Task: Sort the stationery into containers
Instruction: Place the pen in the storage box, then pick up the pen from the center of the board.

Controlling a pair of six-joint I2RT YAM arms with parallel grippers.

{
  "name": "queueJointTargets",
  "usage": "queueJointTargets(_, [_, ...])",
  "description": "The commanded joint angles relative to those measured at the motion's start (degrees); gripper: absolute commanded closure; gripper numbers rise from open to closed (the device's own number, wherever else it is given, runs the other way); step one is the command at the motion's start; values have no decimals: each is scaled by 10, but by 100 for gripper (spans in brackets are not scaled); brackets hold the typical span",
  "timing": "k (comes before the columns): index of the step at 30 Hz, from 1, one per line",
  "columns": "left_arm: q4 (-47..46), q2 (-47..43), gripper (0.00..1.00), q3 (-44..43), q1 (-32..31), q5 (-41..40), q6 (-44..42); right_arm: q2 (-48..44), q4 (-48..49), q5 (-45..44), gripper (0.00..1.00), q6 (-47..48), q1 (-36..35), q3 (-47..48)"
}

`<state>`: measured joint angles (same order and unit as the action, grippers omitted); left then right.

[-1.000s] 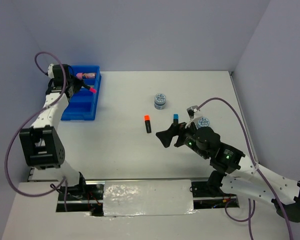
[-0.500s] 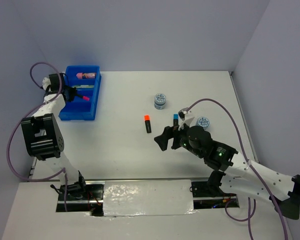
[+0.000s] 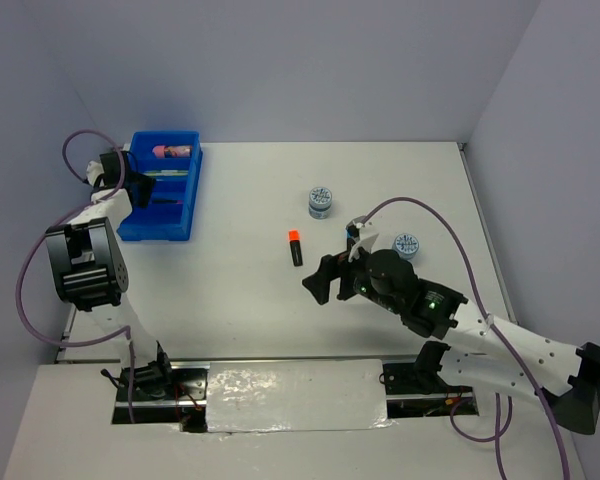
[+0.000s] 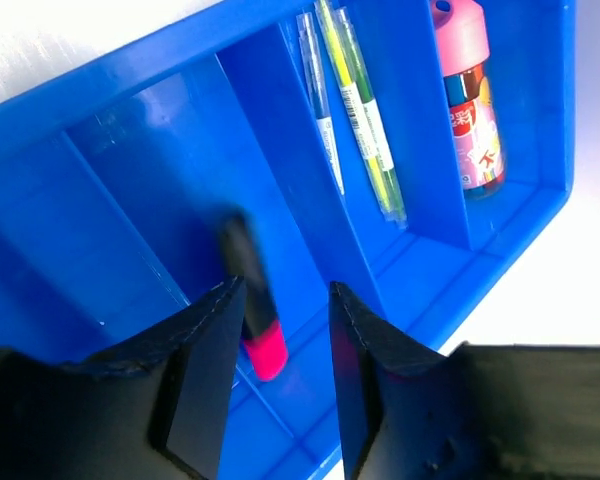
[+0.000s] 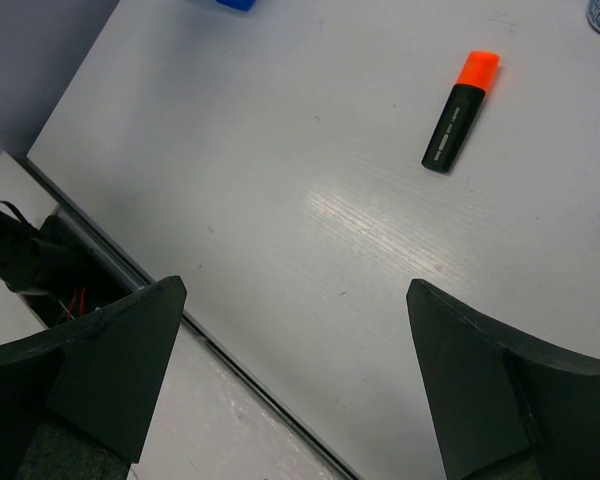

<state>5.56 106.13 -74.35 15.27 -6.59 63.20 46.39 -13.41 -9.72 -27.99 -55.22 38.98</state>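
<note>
A white table (image 3: 230, 290) (its near edge carrying a crinkled silvery sheet (image 3: 295, 395)) stands between pale lilac walls (image 3: 330, 70).

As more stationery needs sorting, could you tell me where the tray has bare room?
Bare: in the tray, the end compartment between its end wall and the slot of the pink-capped marker. Crowded: the slots holding the thin pens and the pink cylinder.

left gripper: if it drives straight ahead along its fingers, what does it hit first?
Most likely the pink-capped marker, which shows just beyond the left gripper and its open fingertips, inside the blue tray. The tray floor comes right behind it. The marker is blurred, so its exact depth is unclear.
</note>
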Motion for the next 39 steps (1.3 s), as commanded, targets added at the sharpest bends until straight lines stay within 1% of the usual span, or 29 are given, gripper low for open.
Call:
queueJointTargets(1, [-21,16,48,-10,7,3,5,10,28,10,0,10,5,13])
queueJointTargets(2, [-36,16,44,-6,11,8,6,12,28,11,0,11,4,13])
queueJointTargets(4, [-23,18,35,-13,13,17,5,14,29,13,0,13,5,14])
queueJointTargets(5, [-17,17,24,-18,13,17,3,15,29,12,0,14,4,14])
queueJointTargets(7, [-3,-1,10,-25,13,27,5,26,36,8,0,21,5,19])
queueJointTargets(10, [32,-44,1,-41,10,26,-16,86,29,25,0,30,21,50])
queueJointTargets(11, [57,-57,1,-73,7,19,-25,137,21,28,0,30,34,82])
queueJointTargets(12, [104,-69,1,-88,3,10,-35,165,15,27,0,33,40,97])
queueJointTargets(13, [123,-99,1,-102,-1,-1,-53,192,2,28,0,36,49,114])
queueJointTargets(14, [138,-118,1,-119,-11,-16,-62,252,-6,29,0,36,57,152])
queueJointTargets(15, [153,-136,1,-120,-14,-18,-77,285,-24,28,0,37,73,173])
queueJointTargets(16, [160,-178,1,-121,-16,-18,-84,315,-35,24,0,37,81,194])
queueJointTargets(17, [166,-201,1,-114,-21,-17,-94,380,-49,19,0,37,86,241])
queueJointTargets(18, [170,-223,1,-107,-23,-15,-105,414,-62,15,0,39,96,266])
queueJointTargets(19, [182,-268,1,-99,-27,-12,-126,445,-90,8,3,44,100,291])
queueJointTargets(20, [185,-294,1,-72,-32,2,-136,505,-107,-2,6,45,102,342])
queueJointTargets(21, [191,-318,1,-55,-34,17,-153,534,-133,-11,8,46,107,366])
queueJointTargets(22, [179,-371,1,-10,-35,36,-163,580,-143,-24,11,46,107,403])
queueJointTargets(23, [176,-397,1,15,-35,54,-173,598,-151,-29,13,46,107,416])
queueJointTargets(24, [171,-422,1,37,-35,92,-197,614,-164,-34,15,43,114,428])
queueJointTargets(25, [152,-468,1,78,-36,119,-213,638,-168,-39,18,42,115,441])
queueJointTargets(27, [164,-503,1,103,-38,159,-258,650,-162,-34,19,41,117,441])
queueJointTargets(28, [168,-529,1,114,-38,170,-273,657,-158,-28,22,41,120,437])
queueJointTargets(30, [204,-547,1,133,-39,175,-313,668,-155,-16,28,36,121,433])
queueJointTargets(32, [232,-562,1,149,-38,169,-332,685,-157,-18,31,33,121,432])
queueJointTargets(34, [237,-573,1,173,-38,169,-345,702,-149,-4,36,31,122,428])
queueJointTargets(35, [234,-578,1,183,-38,172,-346,709,-151,-5,36,29,121,429])
queueJointTargets(37, [227,-586,1,205,-38,183,-345,729,-155,-11,41,23,121,430])
queueJointTargets(39, [220,-590,1,217,-38,198,-341,735,-150,-7,50,22,121,425])
